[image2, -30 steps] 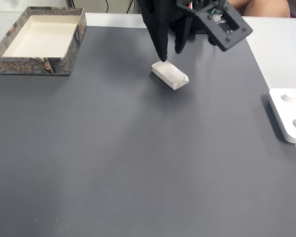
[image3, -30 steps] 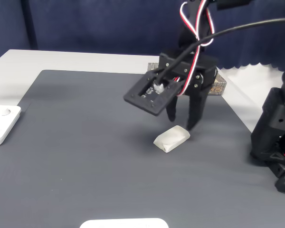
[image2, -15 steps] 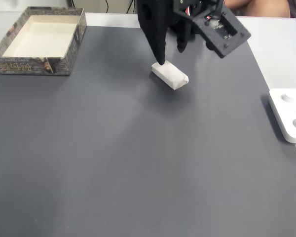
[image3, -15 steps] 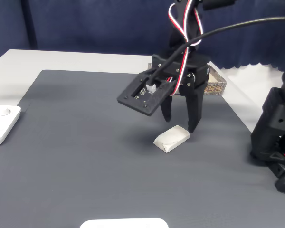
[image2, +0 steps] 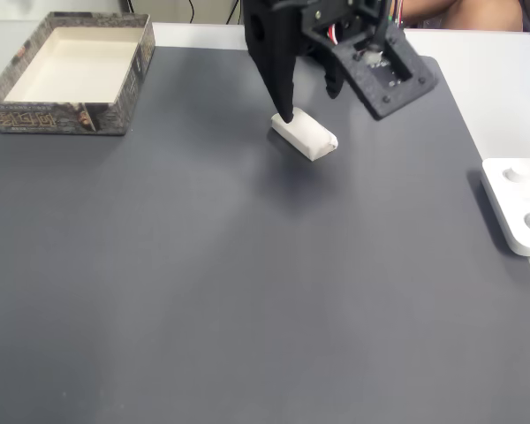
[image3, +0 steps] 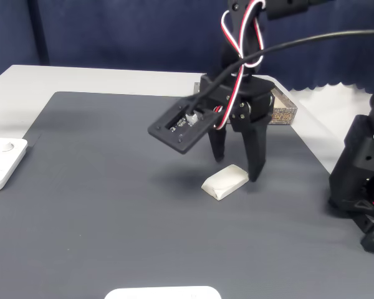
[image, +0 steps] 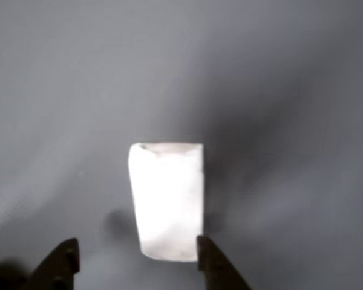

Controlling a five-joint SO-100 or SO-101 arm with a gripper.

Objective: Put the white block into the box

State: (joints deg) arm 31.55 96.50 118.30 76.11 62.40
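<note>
The white block [image2: 305, 135] lies flat on the dark grey mat, right of centre at the back; it also shows in a fixed view [image3: 225, 182]. In the other view the white block [image: 166, 199] is a bright upright rectangle just above the fingertips. My gripper [image2: 309, 102] hangs open low over it, one finger at each side of the block's end [image3: 237, 168] [image: 136, 260]. Nothing is gripped. The box [image2: 57, 117], with cream inner walls and a patterned rim, stands at the mat's back left corner, and a corner of the box [image3: 285, 113] peeks out behind the arm.
A flat white device [image2: 521, 208] lies off the mat's right edge and shows again at the left [image3: 3, 162]. Another white rounded thing [image3: 162, 291] sits at the near edge. A black arm base [image3: 361, 187] stands at the right.
The gripper has come down and shifted slightly, so its open fingers now stand on either side of the block's end. The block has not moved.
</note>
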